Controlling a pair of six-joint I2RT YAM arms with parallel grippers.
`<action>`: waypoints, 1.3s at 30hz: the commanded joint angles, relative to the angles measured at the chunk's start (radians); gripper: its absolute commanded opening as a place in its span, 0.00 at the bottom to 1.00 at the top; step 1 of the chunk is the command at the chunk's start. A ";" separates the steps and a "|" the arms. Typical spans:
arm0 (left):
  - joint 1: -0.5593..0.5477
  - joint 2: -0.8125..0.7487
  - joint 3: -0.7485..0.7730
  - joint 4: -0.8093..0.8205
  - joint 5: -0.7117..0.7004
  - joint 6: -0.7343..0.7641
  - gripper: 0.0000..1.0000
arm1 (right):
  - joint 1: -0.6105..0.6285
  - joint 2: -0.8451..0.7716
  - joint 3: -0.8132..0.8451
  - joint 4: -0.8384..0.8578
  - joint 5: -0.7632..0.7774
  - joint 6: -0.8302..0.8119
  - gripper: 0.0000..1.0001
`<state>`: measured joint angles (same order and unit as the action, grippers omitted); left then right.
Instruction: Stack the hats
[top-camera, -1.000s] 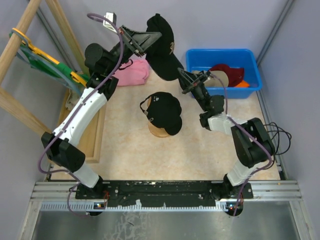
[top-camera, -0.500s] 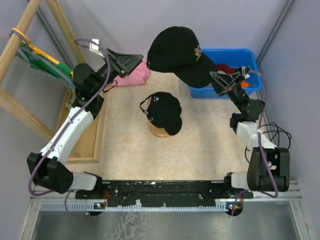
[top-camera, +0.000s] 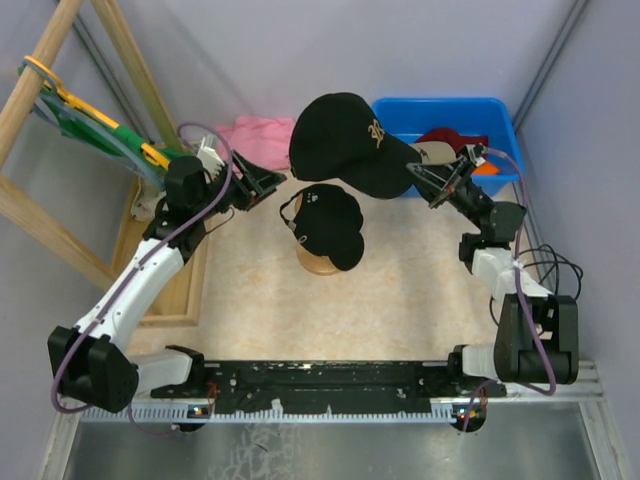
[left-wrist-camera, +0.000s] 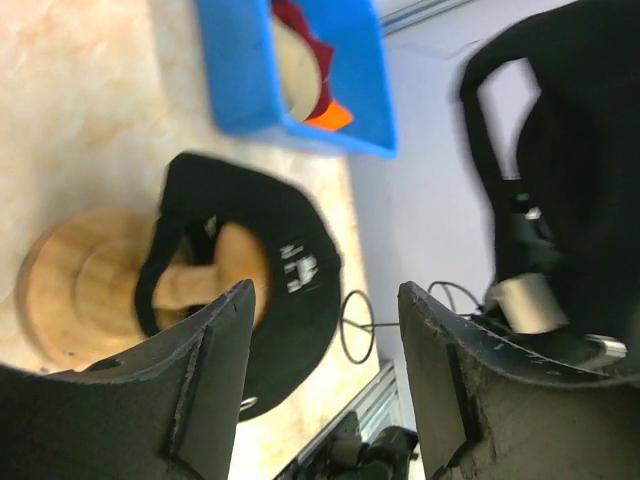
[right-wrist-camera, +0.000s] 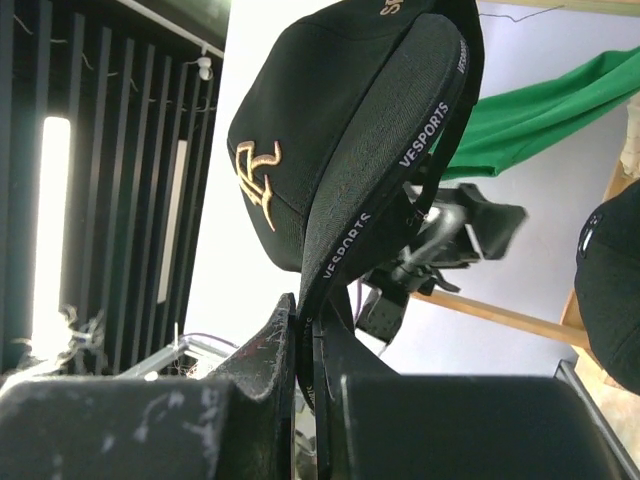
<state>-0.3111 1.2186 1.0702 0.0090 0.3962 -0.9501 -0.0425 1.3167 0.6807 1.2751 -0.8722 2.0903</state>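
Top external, gold-logo cap (top-camera: 345, 145): up in the air just behind the wooden stand (top-camera: 320, 264), brim pointing right.
Top external, my right pincer (top-camera: 420, 180): right of the stand, pinching that brim.
Top external, my left pincer (top-camera: 268, 183): left of the stand, holding nothing.
Top external, second black cap (top-camera: 325, 222): sitting on the stand.
Top external, blue bin (top-camera: 445, 108): behind and right of the stand, holding a dark red hat (top-camera: 458, 142), a tan cap (top-camera: 436, 153) and an orange hat (top-camera: 486, 168).
Left wrist, my fingers (left-wrist-camera: 215, 370): spread wide, nothing between them; the capped stand lies beyond.
Right wrist, my pincer: pressed together on the gold-logo cap's brim edge.
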 joint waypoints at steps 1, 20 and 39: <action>0.015 -0.013 -0.060 -0.098 0.025 0.066 0.63 | -0.002 0.007 0.047 0.132 0.005 0.156 0.00; 0.028 0.144 -0.085 -0.111 0.084 0.146 0.47 | 0.000 0.050 0.037 0.146 -0.033 0.133 0.00; 0.049 0.294 -0.095 -0.003 0.057 0.173 0.00 | 0.098 0.165 -0.055 0.238 -0.034 0.075 0.00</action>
<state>-0.2813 1.4860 0.9550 -0.0360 0.4557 -0.8024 0.0429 1.4673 0.6277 1.4136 -0.9173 2.0907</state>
